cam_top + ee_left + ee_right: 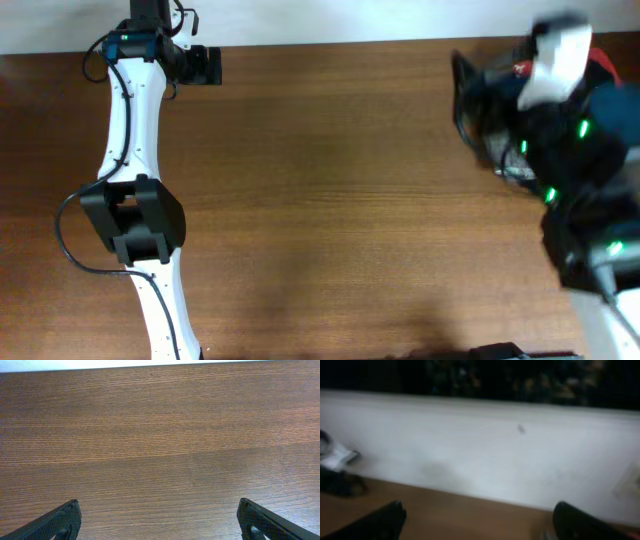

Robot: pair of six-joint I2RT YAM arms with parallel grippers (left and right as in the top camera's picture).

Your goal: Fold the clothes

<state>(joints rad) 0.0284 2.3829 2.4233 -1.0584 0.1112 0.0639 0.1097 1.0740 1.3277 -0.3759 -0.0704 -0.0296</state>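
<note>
The clothes [497, 95] show as a dark heap at the table's far right corner, largely covered by my right arm [585, 245]. Which part of the heap is the black garment I cannot tell. In the right wrist view, my right gripper [477, 517] is open and blurred, facing the white wall over the table's back edge, with nothing between its fingers. My left gripper [158, 510] is open over bare wood, its fingertips [70, 512] far apart and holding nothing. The left arm [130, 150] lies along the table's left side, far from the heap.
The brown wooden table [330, 200] spans the view, with a white wall [330, 20] behind its back edge. A bit of red cloth [603, 60] peeks out of the heap at the far right. The dark and white thing by the wall is my left gripper.
</note>
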